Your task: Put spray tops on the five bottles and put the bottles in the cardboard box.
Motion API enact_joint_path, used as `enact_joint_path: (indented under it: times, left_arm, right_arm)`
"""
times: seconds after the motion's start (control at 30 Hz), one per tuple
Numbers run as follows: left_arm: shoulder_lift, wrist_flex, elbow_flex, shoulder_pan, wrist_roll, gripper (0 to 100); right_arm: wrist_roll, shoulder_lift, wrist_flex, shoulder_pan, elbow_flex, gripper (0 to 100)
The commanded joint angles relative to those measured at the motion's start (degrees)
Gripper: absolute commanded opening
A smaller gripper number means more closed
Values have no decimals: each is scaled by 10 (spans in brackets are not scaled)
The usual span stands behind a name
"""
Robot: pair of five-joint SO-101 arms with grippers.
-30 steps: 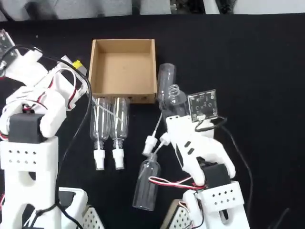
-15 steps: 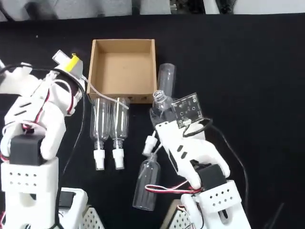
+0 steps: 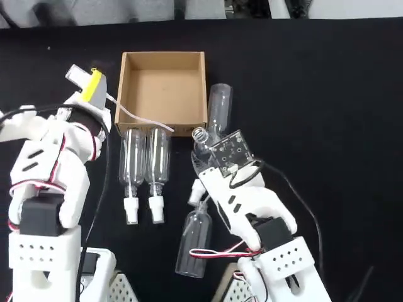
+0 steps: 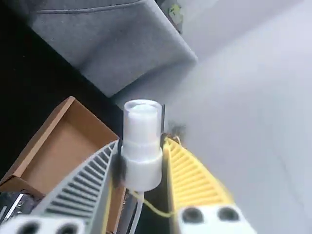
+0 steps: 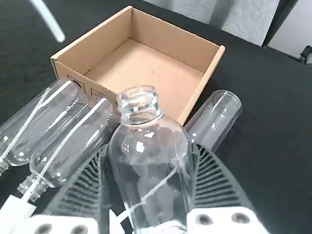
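Observation:
My left gripper (image 4: pixel 141 161) is shut on a white spray top (image 4: pixel 141 144), held up left of the cardboard box (image 3: pixel 162 93); its thin tube (image 3: pixel 141 119) trails across the box's front corner. In the high view that gripper (image 3: pixel 85 85) sits by the box's left wall. My right gripper (image 5: pixel 146 170) is shut on an open-necked clear bottle (image 5: pixel 148 161), lifted in front of the box, also visible from above as the held bottle (image 3: pixel 203 146). Two capped bottles (image 3: pixel 145 167) lie side by side before the box. An uncapped bottle (image 3: pixel 194 239) lies near the right arm's base.
A clear uncapped bottle (image 3: pixel 218 107) lies against the box's right front corner. The box (image 5: pixel 141 63) is open and holds nothing. Black table surface stretches to the right. The arm bases stand at the near edge.
The left gripper rose with the spray top. The right gripper carried the open bottle leftward, closer to the box's front.

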Motion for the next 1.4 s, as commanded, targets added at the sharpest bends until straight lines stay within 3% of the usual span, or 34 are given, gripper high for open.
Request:
enact_joint_path:
  times: [0.0, 0.33, 0.67, 1.07, 1.37]
  left_arm:
    - [-18, -33, 6, 8, 5, 28]
    - [-19, -49, 38, 65, 1, 28]
    - [-19, -113, 87, 70, 1, 28]
    - [-19, -113, 112, 72, 1, 29]
    - [-19, -114, 133, 134, -21, 29]
  right_arm:
    - [18, -13, -20, -12, -1, 78]
    - [55, -13, -21, -25, 0, 78]
    - [55, -13, -19, -40, 0, 78]
    - [55, -13, -19, -40, 0, 78]
    - [51, -13, -18, -40, 0, 78]
